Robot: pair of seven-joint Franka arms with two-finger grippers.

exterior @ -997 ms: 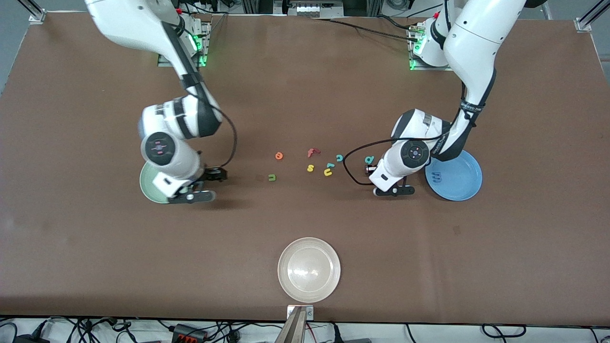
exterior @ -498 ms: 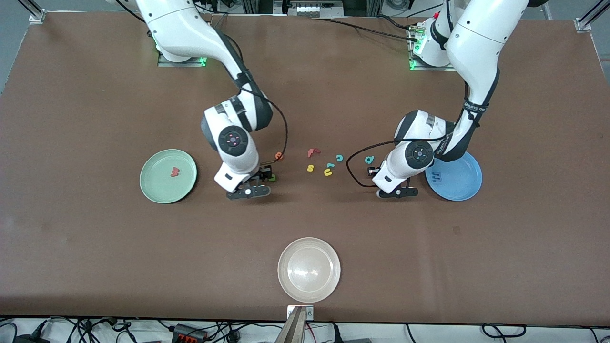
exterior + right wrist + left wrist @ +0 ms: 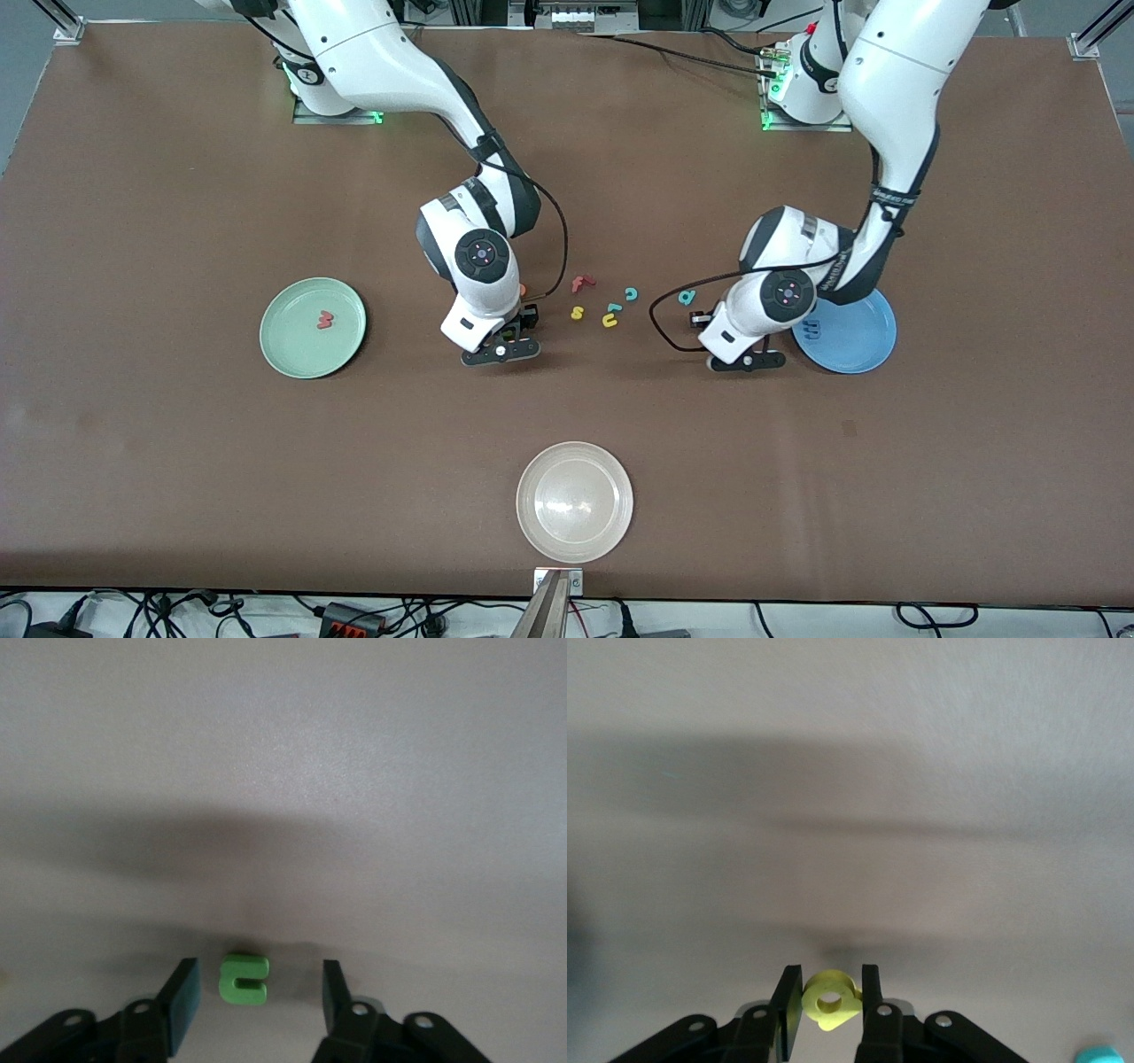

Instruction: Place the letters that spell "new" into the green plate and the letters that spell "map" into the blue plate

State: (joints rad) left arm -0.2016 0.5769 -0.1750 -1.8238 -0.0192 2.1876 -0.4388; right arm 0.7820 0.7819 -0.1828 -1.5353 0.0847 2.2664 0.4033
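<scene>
My left gripper [image 3: 830, 997] is shut on a yellow round-bowled letter [image 3: 830, 1001], over the table beside the blue plate [image 3: 864, 346]. A blue m [image 3: 811, 330] lies in that plate. A teal round-bowled letter with a stem [image 3: 687, 297] lies on the table next to the left hand. My right gripper [image 3: 258, 985] is open and low, with a finger on each side of the green n [image 3: 244, 979] and a gap on both sides. The pinkish-red w [image 3: 325, 320] lies in the green plate [image 3: 292, 341]. The right arm hides most of the orange e [image 3: 523, 290].
Between the two hands lie a red f [image 3: 580, 283], a yellow s [image 3: 577, 312], a teal c [image 3: 631, 293], a yellow u [image 3: 609, 321] and a small teal piece [image 3: 613, 307]. A whitish-beige plate [image 3: 574, 501] sits near the front camera.
The right arm swung from over the green plate to the green n, and its jaws narrowed. The left gripper shut on the yellow letter and shifted slightly toward the blue plate.
</scene>
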